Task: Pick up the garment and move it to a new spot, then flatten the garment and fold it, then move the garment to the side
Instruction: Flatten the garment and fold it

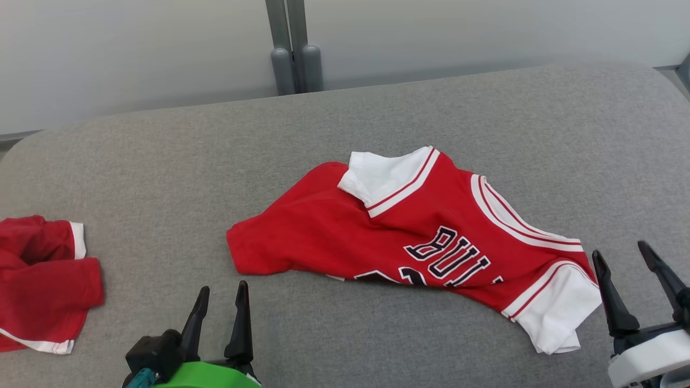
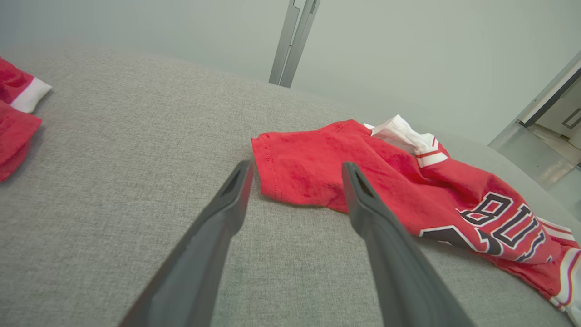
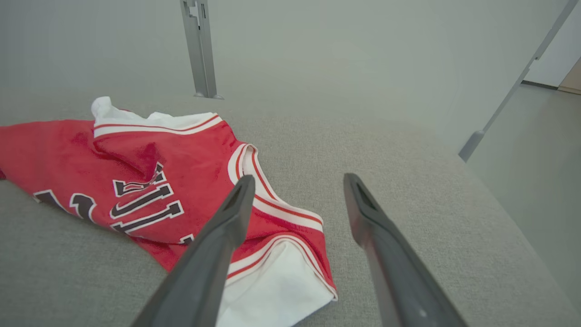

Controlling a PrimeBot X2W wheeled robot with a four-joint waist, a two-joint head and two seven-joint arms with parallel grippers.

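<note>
Just ahead of your left gripper [image 1: 223, 288] lies the hem corner of the red jersey [image 1: 334, 237] — soft, light, floppy — pinch there; it and the right gripper [image 1: 619, 249] both gape empty.

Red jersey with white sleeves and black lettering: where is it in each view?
Head view: red jersey, centre to right.
Left wrist view: red jersey, right half.
Right wrist view: red jersey, left half.
Shared landmark: grey upright post behind the grey cushion, top of each view.
</note>
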